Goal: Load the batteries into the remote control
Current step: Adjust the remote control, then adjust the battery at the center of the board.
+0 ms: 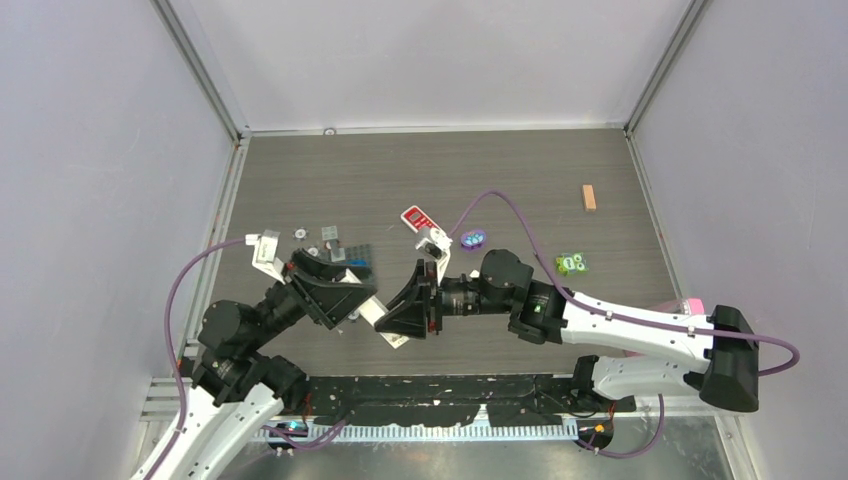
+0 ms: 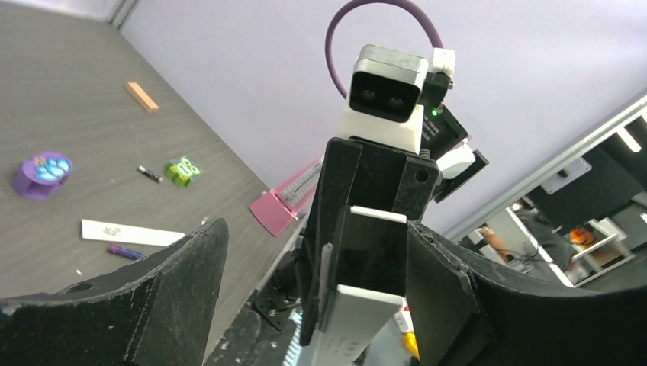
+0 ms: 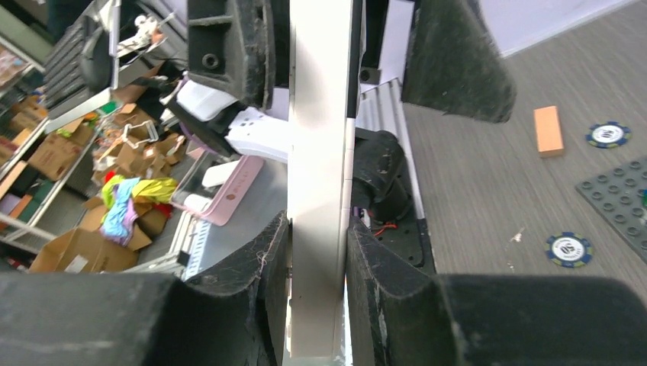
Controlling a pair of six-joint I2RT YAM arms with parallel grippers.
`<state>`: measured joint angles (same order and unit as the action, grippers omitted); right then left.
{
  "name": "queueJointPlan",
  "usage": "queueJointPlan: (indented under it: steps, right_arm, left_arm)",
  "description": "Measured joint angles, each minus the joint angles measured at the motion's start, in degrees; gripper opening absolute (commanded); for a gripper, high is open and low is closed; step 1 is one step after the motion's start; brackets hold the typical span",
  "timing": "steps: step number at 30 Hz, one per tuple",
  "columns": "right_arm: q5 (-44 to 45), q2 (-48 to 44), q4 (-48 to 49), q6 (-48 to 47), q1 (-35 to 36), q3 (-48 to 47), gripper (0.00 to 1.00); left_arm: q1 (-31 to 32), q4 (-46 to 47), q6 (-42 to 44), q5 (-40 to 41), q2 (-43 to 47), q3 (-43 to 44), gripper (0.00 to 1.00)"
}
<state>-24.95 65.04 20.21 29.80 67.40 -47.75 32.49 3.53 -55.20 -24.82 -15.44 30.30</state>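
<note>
one remote control [image 3: 320,152]: clamped in r gripper [image 3: 317,252], its end between open jaws of l gripper [image 2: 324,236].

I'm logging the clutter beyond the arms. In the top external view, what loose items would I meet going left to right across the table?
Poker chip → grey studded plate → red-faced white remote → purple round toy → green toy → orange block.

Between the rough, matt black fingers [image 3: 389,267] of the right gripper [image 3: 319,252], the remote control [image 3: 320,137] is smooth white plastic
</note>
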Motion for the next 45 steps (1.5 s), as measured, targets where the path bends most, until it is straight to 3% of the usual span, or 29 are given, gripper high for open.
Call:
queueJointPlan:
  steps: [5, 7, 20, 22, 24, 25, 27, 28, 30, 33, 37, 41, 45]
  right_arm:
    - [6.03, 0.98, -0.13, -0.39, 0.50, 0.00, 0.05]
    - [8.13, 1.38, -0.13, -0.28, 0.52, 0.00, 0.05]
    - [11.39, 2.12, 2.91, 6.51, 0.72, 0.24, 0.06]
    - [10.99, 2.12, 3.43, 7.76, 0.63, 0.52, 0.11]
    - [10.93, 2.12, 3.72, 8.55, 0.63, 0.74, 0.31]
    - [10.95, 2.12, 3.82, 9.09, 0.63, 0.87, 0.48]
    - [11.30, 2.08, 4.00, 9.97, 0.66, 1.18, 0.72]
    - [11.87, 1.99, 3.96, 10.47, 0.61, 1.33, 0.80]
    - [13.57, 1.09, 2.86, 11.15, 0.46, 1.81, 0.87]
    - [17.59, -2.58, -1.73, 11.08, 0.35, 2.58, 0.89]
    - [26.45, -10.73, -11.54, 11.43, 0.31, 3.04, 0.83]
    - [37.35, -16.90, -27.12, 11.82, 0.17, 2.36, 0.80]
    - [45.66, -15.96, -42.42, 11.15, -0.94, 1.36, 0.84]
  left_arm:
    - [0.00, -1.95, -4.00, 1.09, -0.28, -0.02, 0.82]
    - [0.00, -2.21, -4.87, 1.20, 0.02, -0.02, 0.77]
    - [-0.37, -3.28, -6.05, 1.64, 1.31, -0.61, 0.11]
    - [-0.37, -2.99, -6.01, 1.36, 1.33, -0.66, 0.00]
    - [-0.37, -3.08, -6.03, 1.33, 1.33, -0.68, 0.00]
    - [-0.37, -3.21, -5.97, 1.33, 1.33, -0.68, 0.00]
    - [-0.37, -3.58, -5.66, 1.29, 1.33, -0.68, 0.00]
    - [-0.37, -4.20, -5.27, 1.20, 1.33, -0.68, 0.00]
    - [-0.35, -5.64, -4.07, 1.33, 1.36, -0.70, 0.00]
    - [-0.33, -8.33, -2.10, 2.36, 1.77, -0.79, 0.00]
    - [-0.35, -11.63, 0.42, 4.63, 2.47, -0.79, 0.00]
    - [-0.33, -13.73, 1.73, 6.45, 2.62, -1.29, 0.00]
    - [-0.33, -15.47, 1.97, 6.78, 2.27, -1.86, 0.00]
